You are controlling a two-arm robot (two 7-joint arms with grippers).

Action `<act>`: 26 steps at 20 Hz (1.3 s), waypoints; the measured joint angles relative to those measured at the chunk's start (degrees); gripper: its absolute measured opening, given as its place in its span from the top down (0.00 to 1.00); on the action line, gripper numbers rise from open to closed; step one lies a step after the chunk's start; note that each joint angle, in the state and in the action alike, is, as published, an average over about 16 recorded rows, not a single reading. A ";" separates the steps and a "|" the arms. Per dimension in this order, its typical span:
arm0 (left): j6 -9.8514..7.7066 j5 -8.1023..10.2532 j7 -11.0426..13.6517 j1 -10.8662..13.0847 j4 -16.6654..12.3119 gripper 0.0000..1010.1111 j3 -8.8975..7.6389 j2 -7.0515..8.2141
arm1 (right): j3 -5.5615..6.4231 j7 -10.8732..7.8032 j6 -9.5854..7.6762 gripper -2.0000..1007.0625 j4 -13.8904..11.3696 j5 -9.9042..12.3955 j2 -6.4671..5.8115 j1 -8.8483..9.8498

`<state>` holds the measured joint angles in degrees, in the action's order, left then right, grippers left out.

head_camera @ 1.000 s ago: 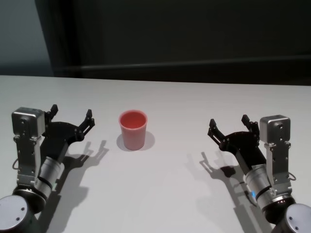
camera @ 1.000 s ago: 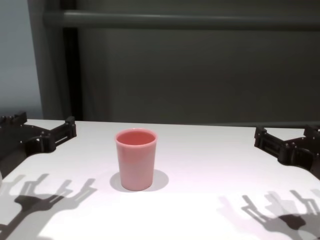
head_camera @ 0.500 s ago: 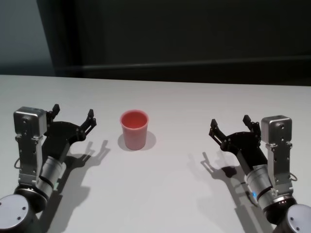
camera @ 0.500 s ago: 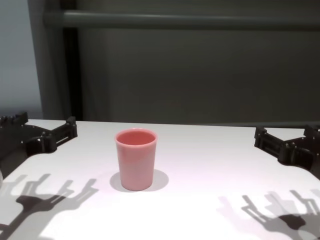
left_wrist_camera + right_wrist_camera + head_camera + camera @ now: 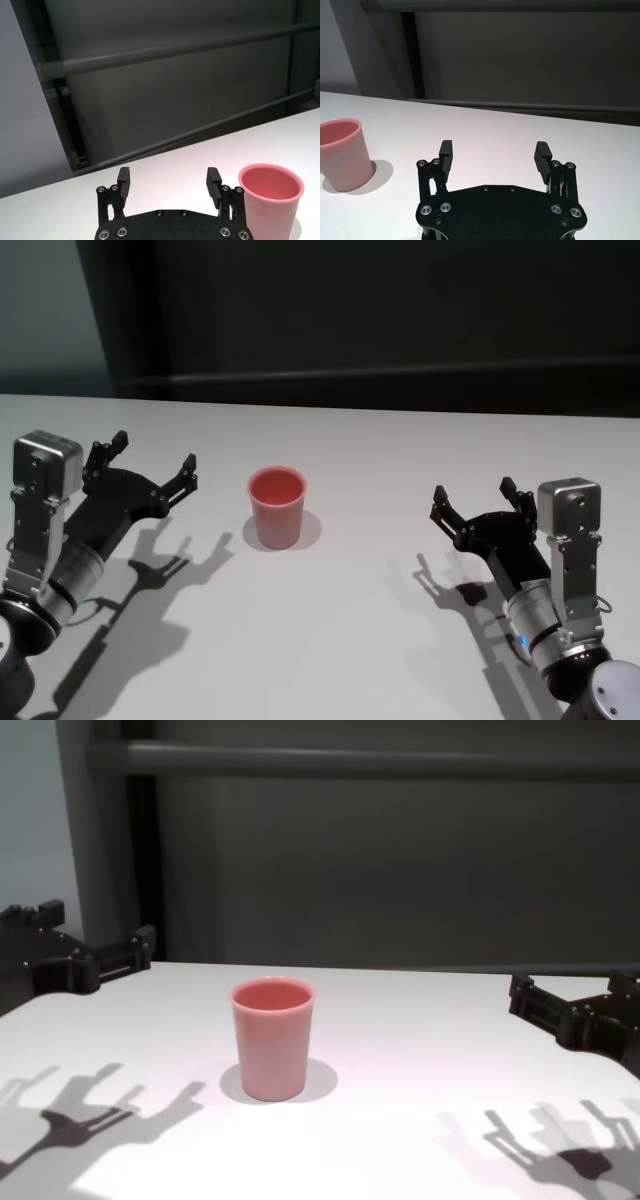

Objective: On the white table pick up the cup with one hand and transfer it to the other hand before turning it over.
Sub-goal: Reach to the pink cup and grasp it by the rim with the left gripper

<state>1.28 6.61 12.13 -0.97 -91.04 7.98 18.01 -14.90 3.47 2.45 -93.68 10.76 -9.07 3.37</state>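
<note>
Beyond the counter's far edge, a dark grey wall (image 5: 400, 870) crossed by a horizontal rail (image 5: 380, 760). Toward the far left corner, a paler blue-grey panel (image 5: 40, 310), with a dark upright post (image 5: 140, 860) just beside it. Lower down, a second horizontal rail (image 5: 200, 129).

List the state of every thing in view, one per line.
cup: upright, empty, standing free on the table.
white table: bears only the cup.
left gripper: open, empty, raised left of the cup.
right gripper: open, empty, off to the cup's right.
</note>
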 joint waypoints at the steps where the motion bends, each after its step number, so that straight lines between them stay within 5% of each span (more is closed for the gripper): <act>1: -0.50 -0.41 0.99 -0.27 -0.42 0.01 0.16 0.82 | 0.00 0.00 0.00 0.00 0.00 0.00 0.00 0.00; 15: -7.47 -8.19 14.24 -7.04 -4.91 0.01 7.56 13.30 | 0.00 0.00 0.00 0.00 0.00 0.00 0.00 0.00; 26: -10.76 -11.32 21.24 -13.54 -5.83 0.01 13.93 18.55 | 0.00 0.00 0.00 0.00 0.00 0.00 0.00 0.00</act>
<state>-9.48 -4.71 33.37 -14.51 -96.87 21.91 36.56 -14.90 3.47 2.45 -93.68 10.76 -9.07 3.37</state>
